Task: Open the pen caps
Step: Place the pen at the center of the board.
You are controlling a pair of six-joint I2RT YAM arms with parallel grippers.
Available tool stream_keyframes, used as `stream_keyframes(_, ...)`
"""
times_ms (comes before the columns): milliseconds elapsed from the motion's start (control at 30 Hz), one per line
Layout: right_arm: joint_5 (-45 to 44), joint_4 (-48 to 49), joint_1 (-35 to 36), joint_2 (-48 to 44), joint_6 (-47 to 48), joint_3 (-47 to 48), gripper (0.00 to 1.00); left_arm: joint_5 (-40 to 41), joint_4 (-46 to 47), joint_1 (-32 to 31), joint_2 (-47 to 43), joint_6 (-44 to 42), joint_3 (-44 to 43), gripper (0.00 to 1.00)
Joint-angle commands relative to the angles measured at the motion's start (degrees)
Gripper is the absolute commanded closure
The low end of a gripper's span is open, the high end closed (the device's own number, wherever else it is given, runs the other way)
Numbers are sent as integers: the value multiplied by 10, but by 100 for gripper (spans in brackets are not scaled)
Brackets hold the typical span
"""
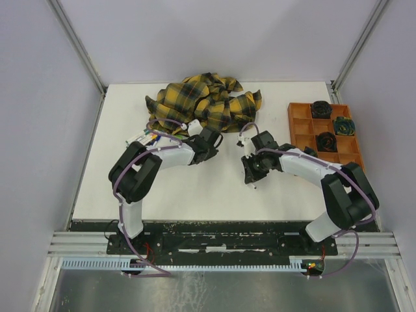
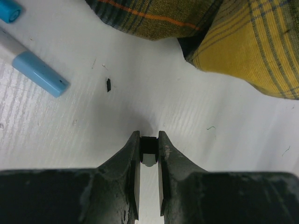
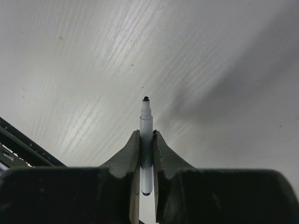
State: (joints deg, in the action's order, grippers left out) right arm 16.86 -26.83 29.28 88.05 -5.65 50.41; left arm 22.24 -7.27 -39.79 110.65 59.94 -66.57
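My left gripper [image 2: 149, 145] is shut on a small black pen cap [image 2: 149, 143], held just above the white table near the plaid cloth. In the top view the left gripper [image 1: 212, 144] sits at the cloth's near edge. My right gripper [image 3: 146, 140] is shut on a thin white pen [image 3: 146, 123] whose bare dark tip points away from the jaws. In the top view the right gripper [image 1: 252, 174] hangs over the table's middle, apart from the left one. A capped pen with a light blue cap [image 2: 40, 73] lies on the table to the left. More pens [image 1: 148, 137] lie by the left arm.
A yellow-and-black plaid cloth [image 1: 205, 101] is heaped at the back centre. An orange compartment tray [image 1: 301, 130] holding dark round objects stands at the right. A second blue cap end [image 2: 9, 10] shows at the left wrist view's top corner.
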Motion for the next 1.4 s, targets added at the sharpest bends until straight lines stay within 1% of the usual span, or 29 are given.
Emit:
stream_keyframes(0,-6,12,9,24,-40,24,94,11,-7,7,8,38,-20,83)
stream_keyframes(100,0,17,14,28,-44,21,93,4,-3,8,10,41,-21,78)
stream_keyframes(233,4,26,25,32,-46,16,89,-6,1,9,17,44,-24,75)
stream_keyframes(367,5,25,35,47,-46,15,87,-12,1,11,19,47,-25,73)
stream_keyframes(500,-2,21,43,58,-44,20,85,-15,0,12,15,48,-24,69)
stream_keyframes(633,-7,20,47,57,-43,21,80,-18,0,13,10,46,-21,64)
stream_keyframes(867,-21,11,48,68,-46,29,77,-26,2,14,-10,41,-14,62)
stream_keyframes(1067,-19,10,48,67,-45,29,71,-36,8,14,-52,18,-2,59)
stream_keyframes(1200,-16,4,49,70,-42,33,71,-36,9,14,-102,0,20,58)
stream_keyframes(1367,-2,-6,49,75,-33,38,70,-19,10,14,-175,-25,71,57)
